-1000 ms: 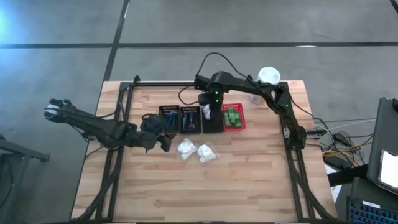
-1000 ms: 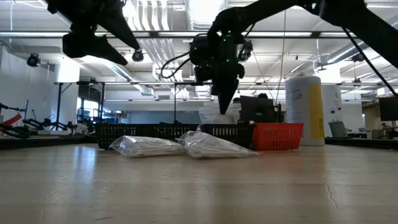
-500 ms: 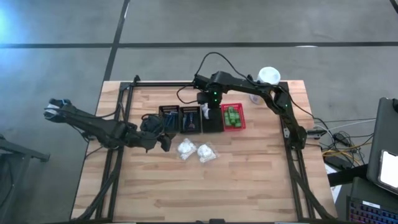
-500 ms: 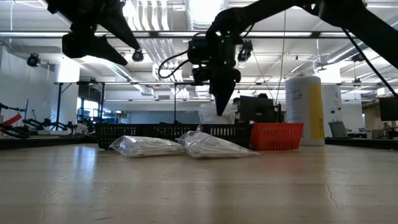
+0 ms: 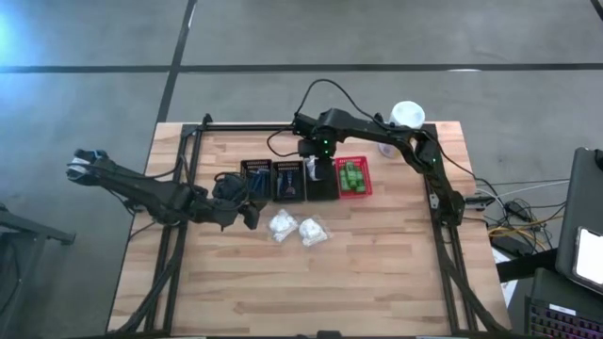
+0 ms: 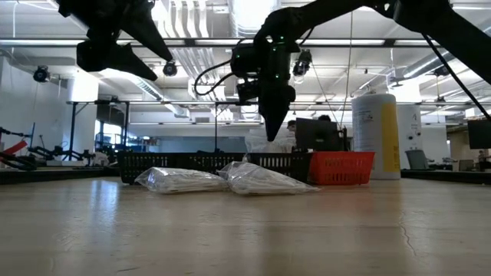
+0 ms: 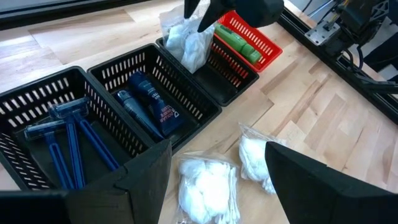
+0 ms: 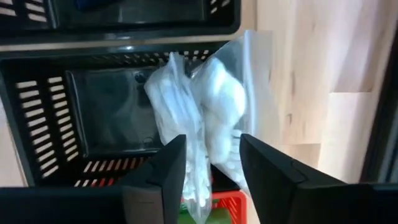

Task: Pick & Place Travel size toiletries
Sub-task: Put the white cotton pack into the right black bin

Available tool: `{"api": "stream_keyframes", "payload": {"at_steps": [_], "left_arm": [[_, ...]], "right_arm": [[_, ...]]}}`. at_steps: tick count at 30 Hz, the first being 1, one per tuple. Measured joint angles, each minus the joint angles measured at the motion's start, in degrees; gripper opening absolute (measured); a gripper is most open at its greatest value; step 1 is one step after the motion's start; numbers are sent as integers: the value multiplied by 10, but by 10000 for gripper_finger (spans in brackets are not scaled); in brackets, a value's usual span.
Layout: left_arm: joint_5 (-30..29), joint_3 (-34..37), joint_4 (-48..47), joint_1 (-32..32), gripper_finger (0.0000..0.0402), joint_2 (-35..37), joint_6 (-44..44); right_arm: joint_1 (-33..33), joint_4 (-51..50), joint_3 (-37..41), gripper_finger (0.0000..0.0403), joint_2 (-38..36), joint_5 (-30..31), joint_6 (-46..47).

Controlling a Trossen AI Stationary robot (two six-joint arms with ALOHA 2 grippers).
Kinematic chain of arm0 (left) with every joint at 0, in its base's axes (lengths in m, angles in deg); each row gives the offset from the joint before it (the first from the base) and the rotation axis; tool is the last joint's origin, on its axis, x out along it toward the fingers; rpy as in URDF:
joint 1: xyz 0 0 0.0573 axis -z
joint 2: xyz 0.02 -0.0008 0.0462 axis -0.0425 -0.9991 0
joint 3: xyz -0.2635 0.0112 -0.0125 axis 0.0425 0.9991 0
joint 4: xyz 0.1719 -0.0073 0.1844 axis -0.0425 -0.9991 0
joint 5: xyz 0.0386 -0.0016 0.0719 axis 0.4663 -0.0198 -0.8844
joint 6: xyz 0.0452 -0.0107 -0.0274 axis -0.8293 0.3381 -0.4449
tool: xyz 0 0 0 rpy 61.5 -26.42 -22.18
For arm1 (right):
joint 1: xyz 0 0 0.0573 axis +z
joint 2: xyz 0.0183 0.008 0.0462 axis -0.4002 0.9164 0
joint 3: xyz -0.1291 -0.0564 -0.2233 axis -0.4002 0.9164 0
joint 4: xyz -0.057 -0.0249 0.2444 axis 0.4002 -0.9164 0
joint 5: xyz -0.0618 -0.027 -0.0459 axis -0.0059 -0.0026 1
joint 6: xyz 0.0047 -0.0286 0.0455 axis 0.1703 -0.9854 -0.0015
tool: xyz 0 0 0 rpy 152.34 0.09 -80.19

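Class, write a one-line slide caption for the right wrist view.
Right gripper opening around a clear bag of white cotton balls above a black mesh basket.

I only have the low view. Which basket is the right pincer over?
Observer: The black basket beside the red basket. The right pincer is above it, with a white bundle under it.
Operator: What's in the red one?
Observer: Green bottles.
Operator: And the other two black baskets?
Observer: Blue razors in the end one, dark tubes in the next.
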Motion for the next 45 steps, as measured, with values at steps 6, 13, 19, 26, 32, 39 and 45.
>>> {"api": "stream_keyframes", "payload": {"at_steps": [6, 13, 19, 26, 32, 39, 45], "left_arm": [[0, 0, 0, 0, 264, 0, 3], [0, 0, 0, 0, 264, 0, 3], [0, 1, 0, 0, 264, 0, 3], [14, 11, 0, 0, 264, 0, 4], [64, 25, 14, 0, 264, 0, 4], [100, 60, 80, 13, 264, 0, 5], [108, 92, 144, 35, 264, 0, 3]], "right_arm": [[9, 2, -19, 166, -15, 3, 0], [19, -1, -24, 188, -39, 3, 26], [43, -4, -23, 204, -65, -11, 87], [75, -7, -16, 211, -76, -73, 199], [110, -15, 18, 201, -78, -73, 280], [166, 13, 150, 184, -121, -59, 376], [210, 143, 323, 182, -209, -85, 501]]}}
